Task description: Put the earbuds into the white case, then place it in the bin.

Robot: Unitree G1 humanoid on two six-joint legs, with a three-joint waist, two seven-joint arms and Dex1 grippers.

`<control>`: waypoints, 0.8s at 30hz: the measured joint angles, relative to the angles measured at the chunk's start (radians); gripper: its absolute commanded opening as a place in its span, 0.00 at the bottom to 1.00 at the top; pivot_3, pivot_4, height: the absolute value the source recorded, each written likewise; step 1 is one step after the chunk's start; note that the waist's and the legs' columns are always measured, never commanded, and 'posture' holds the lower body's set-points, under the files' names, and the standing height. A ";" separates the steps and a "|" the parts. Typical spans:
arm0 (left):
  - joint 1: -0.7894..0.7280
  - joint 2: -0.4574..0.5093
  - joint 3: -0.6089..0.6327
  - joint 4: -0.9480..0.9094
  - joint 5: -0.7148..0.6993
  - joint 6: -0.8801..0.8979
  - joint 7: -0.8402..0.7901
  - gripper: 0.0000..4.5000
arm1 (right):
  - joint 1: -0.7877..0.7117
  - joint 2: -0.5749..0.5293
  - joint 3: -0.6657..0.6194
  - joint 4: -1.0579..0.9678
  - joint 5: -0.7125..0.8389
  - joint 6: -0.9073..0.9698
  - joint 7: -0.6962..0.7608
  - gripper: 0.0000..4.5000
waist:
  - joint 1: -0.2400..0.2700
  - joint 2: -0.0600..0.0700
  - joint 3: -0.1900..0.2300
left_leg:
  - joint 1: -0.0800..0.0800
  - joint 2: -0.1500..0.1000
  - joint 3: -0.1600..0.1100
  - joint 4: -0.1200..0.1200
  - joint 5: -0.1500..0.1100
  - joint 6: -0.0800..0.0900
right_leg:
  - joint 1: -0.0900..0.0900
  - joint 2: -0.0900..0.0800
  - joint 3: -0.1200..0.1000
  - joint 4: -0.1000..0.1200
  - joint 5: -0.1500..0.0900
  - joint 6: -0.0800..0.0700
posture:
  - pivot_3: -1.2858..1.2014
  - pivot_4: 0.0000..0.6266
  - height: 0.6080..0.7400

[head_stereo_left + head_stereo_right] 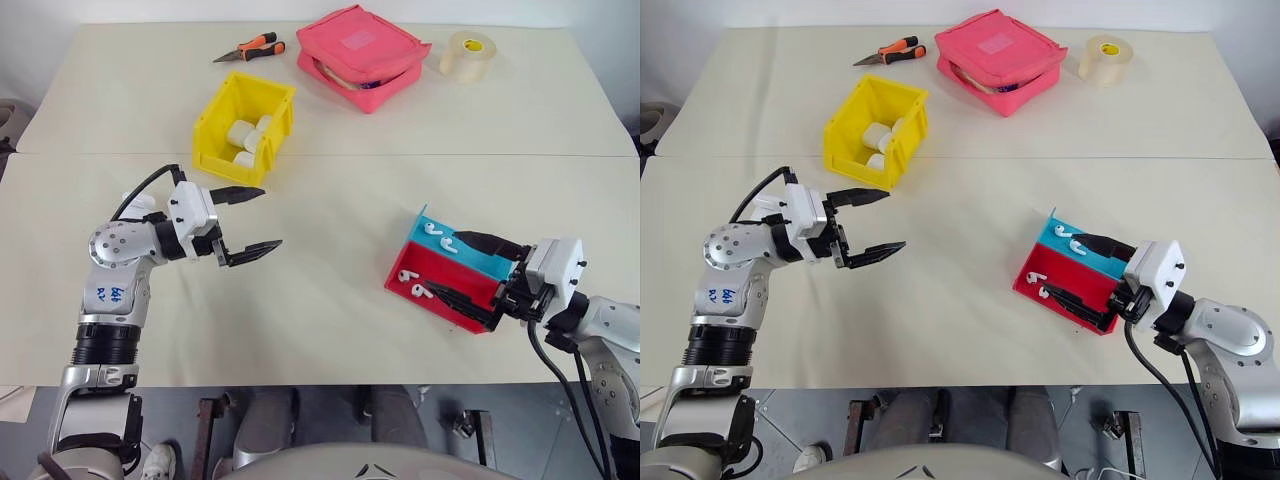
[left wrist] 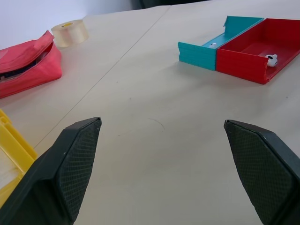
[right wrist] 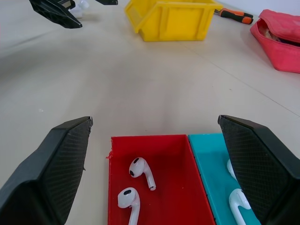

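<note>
the cream table (image 1: 330, 210) carries everything. the pink zip pouch (image 1: 362, 55) lies at the far edge, with a roll of clear tape (image 1: 467, 54) to its right and orange-handled pliers (image 1: 250, 48) to its left. the bin (image 1: 243, 126), bright yellow, stands left of centre and has white cases (image 1: 245, 133) inside it. the red and blue tray (image 1: 452, 272) rests near the right front, two earbuds (image 3: 136, 183) in its red half and two in the blue half. the right gripper (image 1: 478, 272) reaches over this tray with its jaws spread wide and nothing between them. the left gripper (image 1: 248, 222) hovers just in front of the bin, likewise spread wide and empty.
</note>
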 measured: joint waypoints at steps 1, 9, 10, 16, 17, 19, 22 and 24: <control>0.000 0.000 0.000 0.000 0.000 0.000 0.001 0.99 | 0.000 0.000 0.000 0.000 0.000 0.000 0.001 1.00 | 0.000 0.000 0.000 | 0.000 0.000 0.000 0.000 0.000 0.000 | 0.000 0.000 0.000 0.000 0.000 0.000 | 0.52 0.24 1.00; 0.037 0.001 0.009 -0.025 -0.013 0.008 0.018 0.99 | -0.002 0.000 0.000 0.005 -0.001 -0.030 0.039 1.00 | -0.001 0.000 0.000 | 0.000 0.000 0.000 0.000 0.000 0.000 | 0.000 0.000 0.000 0.000 0.000 0.000 | 0.52 0.24 1.00; 0.046 0.003 0.013 -0.031 -0.014 0.011 0.022 0.99 | -0.003 0.000 0.000 0.006 -0.001 -0.039 0.041 1.00 | -0.001 0.000 0.000 | 0.000 0.000 0.000 0.000 0.000 0.000 | 0.000 0.000 0.000 0.000 0.000 0.000 | 0.52 0.24 1.00; 0.171 0.005 0.144 -0.101 -0.017 0.085 0.197 0.99 | -0.071 0.034 0.055 0.039 -0.008 -0.091 0.060 1.00 | -0.005 0.000 0.000 | 0.001 0.002 0.000 -0.001 0.000 -0.001 | -0.001 0.001 0.001 0.000 0.000 0.000 | 0.52 0.24 1.00; 0.197 -0.004 0.171 -0.116 -0.017 0.098 0.237 0.99 | -0.081 0.039 0.068 0.040 -0.009 -0.091 0.059 1.00 | -0.005 0.000 0.000 | 0.001 0.002 0.001 -0.001 0.000 -0.001 | -0.001 0.001 0.001 0.000 0.000 0.000 | 0.52 0.24 1.00; 0.276 -0.027 0.228 -0.171 -0.015 0.114 0.328 0.99 | -0.120 0.066 0.100 0.042 -0.009 -0.094 0.054 1.00 | -0.006 0.000 0.000 | 0.001 0.002 0.000 -0.001 -0.001 -0.001 | -0.001 0.001 0.001 -0.001 0.000 0.000 | 0.52 0.24 1.00; 0.420 -0.075 0.304 -0.254 -0.003 0.152 0.465 0.99 | -0.182 0.132 0.158 0.032 -0.007 -0.112 0.036 1.00 | -0.012 0.000 0.000 | 0.001 0.003 -0.003 -0.002 -0.001 -0.002 | -0.002 0.001 0.003 -0.001 0.000 0.000 | 0.52 0.24 1.00; 0.487 -0.084 0.352 -0.305 -0.003 0.197 0.532 0.99 | -0.208 0.153 0.171 0.025 -0.005 -0.125 0.026 1.00 | -0.005 0.000 0.000 | 0.001 0.003 -0.003 -0.002 -0.001 -0.002 | -0.002 0.001 0.003 0.000 0.000 0.000 | 0.52 0.24 1.00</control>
